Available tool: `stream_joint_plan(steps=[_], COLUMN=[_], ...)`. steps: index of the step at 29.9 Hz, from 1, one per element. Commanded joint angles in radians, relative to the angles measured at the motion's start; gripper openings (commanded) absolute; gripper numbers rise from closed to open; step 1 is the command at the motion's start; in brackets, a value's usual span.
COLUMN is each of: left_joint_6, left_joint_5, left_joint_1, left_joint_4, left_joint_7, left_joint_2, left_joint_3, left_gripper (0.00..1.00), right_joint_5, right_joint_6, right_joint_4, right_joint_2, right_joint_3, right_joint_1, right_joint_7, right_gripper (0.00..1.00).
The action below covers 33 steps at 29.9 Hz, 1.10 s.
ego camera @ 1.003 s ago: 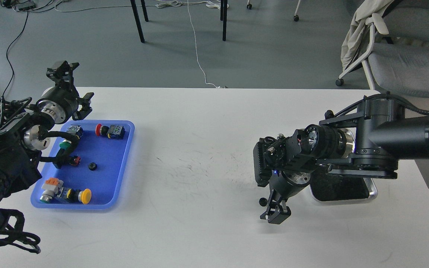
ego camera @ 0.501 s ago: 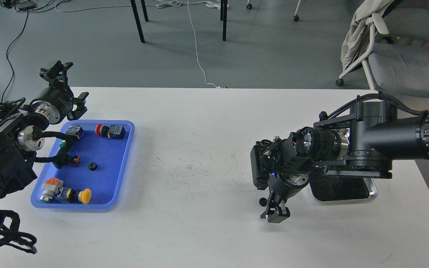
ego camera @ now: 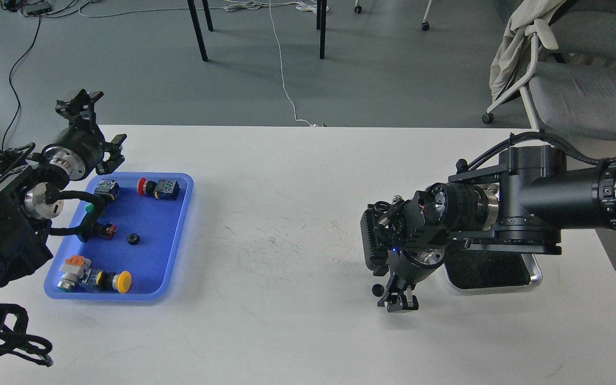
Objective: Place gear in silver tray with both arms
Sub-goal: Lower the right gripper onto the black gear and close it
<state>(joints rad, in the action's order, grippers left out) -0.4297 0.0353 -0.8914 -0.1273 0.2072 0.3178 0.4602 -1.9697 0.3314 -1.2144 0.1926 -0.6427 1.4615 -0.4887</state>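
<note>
From the head view, the right claw (ego camera: 398, 303) is pointing down at the white surface (ego camera: 297, 214) a little right of its middle, its fingers too dark to tell apart. A small black gear (ego camera: 377, 289) is lying just beside it. The silver tray (ego camera: 536, 274) is sitting behind, partly hidden by the right arm (ego camera: 527, 203). The left claw (ego camera: 81, 104) is hanging spread and empty above the far left corner, beyond the blue tray (ego camera: 177, 235).
</note>
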Motion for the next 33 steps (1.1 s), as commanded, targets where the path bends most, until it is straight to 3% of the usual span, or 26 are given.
stream_joint_plan(steps=[1, 10, 22, 33], left_joint_6=[0.0, 0.0, 0.0, 0.0], left_joint_5=[0.0, 0.0, 0.0, 0.002], left_joint_1=[0.0, 0.012, 0.014, 0.026], left_joint_4=[0.0, 0.0, 0.0, 0.0], left_joint_7=[0.0, 0.0, 0.0, 0.0], left_joint_2=[0.0, -0.002, 0.0, 0.0], left_joint_3=[0.0, 0.0, -0.002, -0.005], left_gripper=[0.99, 0.99, 0.99, 0.99], right_joint_5=[0.002, 0.002, 0.0, -0.014], right_joint_6=[0.0, 0.0, 0.0, 0.015], right_joint_4=[0.004, 0.019, 0.024, 0.033], right_joint_2=[-0.002, -0.024, -0.031, -0.044], right_joint_3=[-0.003, -0.002, -0.003, -0.005], right_joint_1=[0.003, 0.005, 0.005, 0.017], right_joint_7=[0.0, 0.0, 0.0, 0.0], right_gripper=[0.51, 0.46, 0.3, 0.04])
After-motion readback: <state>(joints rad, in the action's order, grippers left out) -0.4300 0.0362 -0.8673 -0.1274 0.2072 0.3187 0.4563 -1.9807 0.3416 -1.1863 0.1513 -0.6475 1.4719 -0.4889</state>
